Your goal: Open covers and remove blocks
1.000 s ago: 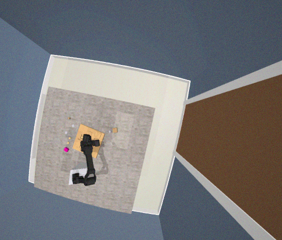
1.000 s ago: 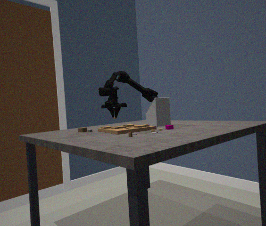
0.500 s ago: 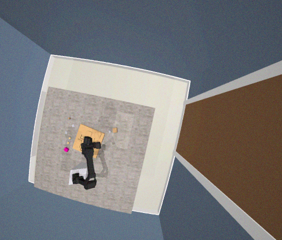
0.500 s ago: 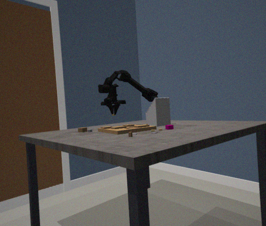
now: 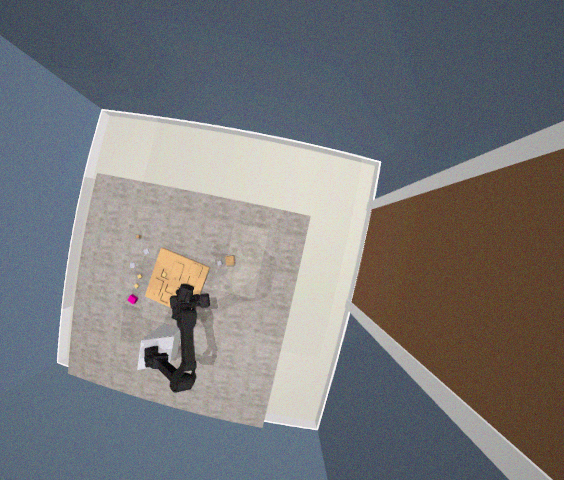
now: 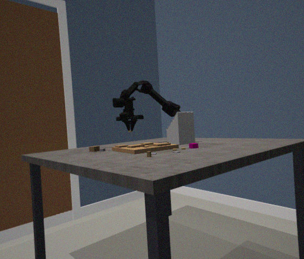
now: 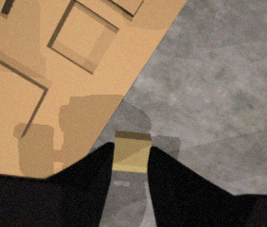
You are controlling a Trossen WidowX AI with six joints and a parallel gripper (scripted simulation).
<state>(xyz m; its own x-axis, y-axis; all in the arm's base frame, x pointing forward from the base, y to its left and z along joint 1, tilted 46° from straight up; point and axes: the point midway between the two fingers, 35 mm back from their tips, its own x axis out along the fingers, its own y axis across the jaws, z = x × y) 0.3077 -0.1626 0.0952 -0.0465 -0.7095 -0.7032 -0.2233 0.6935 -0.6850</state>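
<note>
Above one grey table (image 5: pixel 267 227) (image 6: pixel 152 167), one pincer (image 5: pixel 185 290) (image 6: pixel 130 130) (image 7: pixel 131 151) nearly closed grips one yellow block (image 6: pixel 130 131) (image 7: pixel 132 153).

Puzzle board (image 5: pixel 168 262) (image 6: pixel 144 150) (image 7: pixel 110 61): light wood look, smooth, matt. Tabletop (image 5: pixel 251 330) (image 6: pixel 157 167) (image 7: pixel 219 104): grey, mottled, stone- or concrete-like, matt, approx. smooth. Arm (image 5: pixel 187 338) (image 6: pixel 156 96): black, plastic- or metal-like, can't tell which, mostly matt. Block in the gripper (image 7: pixel 132 153): pale yellow, flat matt faces. Magenta block (image 5: pixel 132 299) (image 6: pixel 193 145): plain, no grain. Table legs (image 6: pixel 38 209): dark, poss. painted metal.
</note>
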